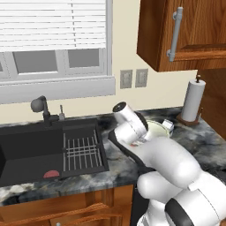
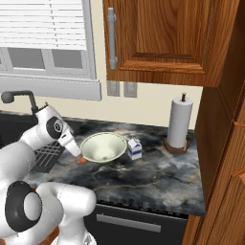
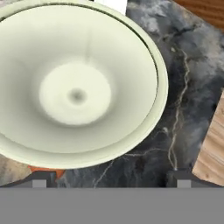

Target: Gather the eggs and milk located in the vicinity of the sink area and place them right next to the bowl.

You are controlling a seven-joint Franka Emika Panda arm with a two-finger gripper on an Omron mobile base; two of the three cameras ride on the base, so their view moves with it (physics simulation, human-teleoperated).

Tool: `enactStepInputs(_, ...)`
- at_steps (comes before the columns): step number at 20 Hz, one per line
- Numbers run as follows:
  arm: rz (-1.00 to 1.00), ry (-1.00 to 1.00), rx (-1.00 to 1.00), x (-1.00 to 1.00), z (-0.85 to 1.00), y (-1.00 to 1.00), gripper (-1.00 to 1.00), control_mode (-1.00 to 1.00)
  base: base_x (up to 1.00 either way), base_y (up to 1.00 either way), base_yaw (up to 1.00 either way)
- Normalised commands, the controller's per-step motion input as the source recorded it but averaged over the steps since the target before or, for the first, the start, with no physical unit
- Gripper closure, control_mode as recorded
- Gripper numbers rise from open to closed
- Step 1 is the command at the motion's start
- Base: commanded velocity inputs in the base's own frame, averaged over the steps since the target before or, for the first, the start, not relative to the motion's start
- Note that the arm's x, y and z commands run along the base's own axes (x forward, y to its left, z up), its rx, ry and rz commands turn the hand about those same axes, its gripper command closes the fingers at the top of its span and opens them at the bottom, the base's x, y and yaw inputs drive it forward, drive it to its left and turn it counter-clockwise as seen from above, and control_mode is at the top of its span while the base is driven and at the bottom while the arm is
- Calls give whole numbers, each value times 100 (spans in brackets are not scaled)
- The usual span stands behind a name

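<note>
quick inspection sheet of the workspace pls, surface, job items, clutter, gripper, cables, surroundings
surface: dark marbled counter, sink with wire rack at one end
job's things: bowl on counter; milk carton beside it; egg at the bowl's rim on the sink side
clutter: paper towel roll; flat red piece in sink
grippers: gripper open, empty, above the bowl's edge
cables: nothing seen
surroundings: window with blinds, wall outlets, wooden cabinet

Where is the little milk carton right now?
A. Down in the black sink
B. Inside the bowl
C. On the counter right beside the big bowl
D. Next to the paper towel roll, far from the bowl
C: the milk carton stands upright on the counter just beside the rim of the bowl.
</note>
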Motion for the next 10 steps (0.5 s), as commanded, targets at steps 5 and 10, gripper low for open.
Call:
enactStepInputs(5, 41, 0, 1, -1, 2, -31, -100, -100, 0, 0, 0)
enactStepInputs(10, 40, 0, 2, -9, 0, -23, -100, -100, 0, 0, 0)
